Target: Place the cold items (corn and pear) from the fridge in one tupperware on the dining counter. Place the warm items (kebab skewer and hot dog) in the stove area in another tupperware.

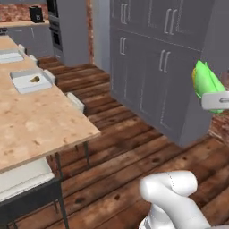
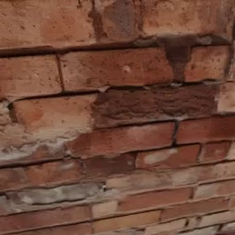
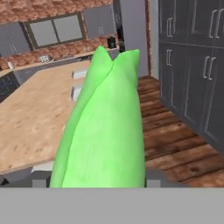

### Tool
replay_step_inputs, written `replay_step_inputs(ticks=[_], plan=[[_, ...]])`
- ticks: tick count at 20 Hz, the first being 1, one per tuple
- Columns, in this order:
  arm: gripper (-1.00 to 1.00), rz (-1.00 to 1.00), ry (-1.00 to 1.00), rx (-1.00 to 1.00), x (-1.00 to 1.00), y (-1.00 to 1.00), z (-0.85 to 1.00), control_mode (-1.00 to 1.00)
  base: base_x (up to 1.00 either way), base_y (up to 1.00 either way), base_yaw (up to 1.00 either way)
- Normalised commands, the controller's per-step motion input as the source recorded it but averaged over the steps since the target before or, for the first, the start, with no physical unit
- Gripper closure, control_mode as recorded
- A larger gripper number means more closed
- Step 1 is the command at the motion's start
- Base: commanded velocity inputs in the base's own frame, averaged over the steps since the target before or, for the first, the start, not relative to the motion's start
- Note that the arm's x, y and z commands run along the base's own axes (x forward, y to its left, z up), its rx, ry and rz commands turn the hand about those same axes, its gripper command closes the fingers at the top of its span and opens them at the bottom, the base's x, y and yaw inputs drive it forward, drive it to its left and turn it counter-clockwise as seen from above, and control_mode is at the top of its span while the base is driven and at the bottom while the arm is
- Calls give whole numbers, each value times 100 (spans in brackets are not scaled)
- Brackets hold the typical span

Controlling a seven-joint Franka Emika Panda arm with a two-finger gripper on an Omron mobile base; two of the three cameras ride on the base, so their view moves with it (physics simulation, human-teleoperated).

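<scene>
One corn cob clamped in the gripper, held aloft above the wooden floor beside dark grey cabinets. On the dining counter, two pale tupperware trays, the nearer holding one small brown item, possibly the pear.

Left base overlooks dining counter; right faces brick wall

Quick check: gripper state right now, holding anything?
Gripper: closed on the corn, carried in the air off to the side of the dining counter.
</scene>
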Motion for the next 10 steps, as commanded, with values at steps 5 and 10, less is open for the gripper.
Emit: replay_step_inputs(ticks=[5,10], plan=[[100,0,0,0,0,0,0,100,100,-67,46],[100,0,0,0,0,0,0,100,100,-78,46]])
